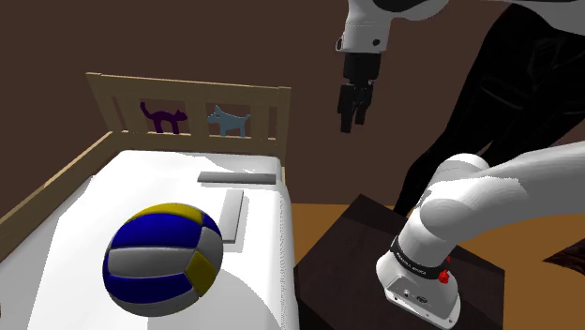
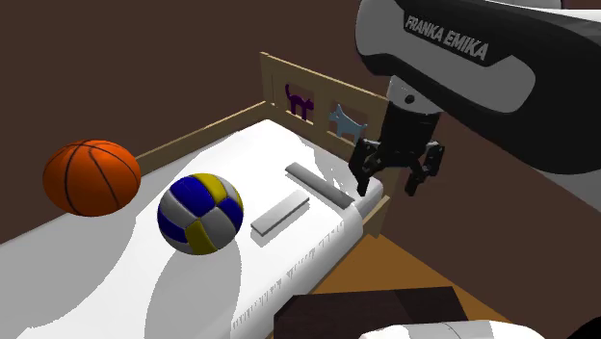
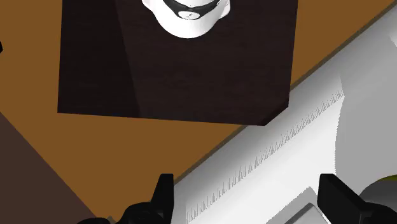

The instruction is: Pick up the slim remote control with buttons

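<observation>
Remote first, in the shoulder view: take it as the slimmer of two grey bars, though no buttons can be made out. It lies flat across the bed near the headboard, with the other bar just beside it. The gripper hangs high, off the bed's side. In the second exterior view the jaws are spread and empty. In the wrist view they stand apart over the bed's edge. Expect a light, stiff, slick thing — you'd best pinch across its narrow width at mid-length.

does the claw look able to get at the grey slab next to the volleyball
probably yes: the claw hangs open over the edge of the bed, and the slab lies flat with nothing over it, clear of the volleyball
</observation>
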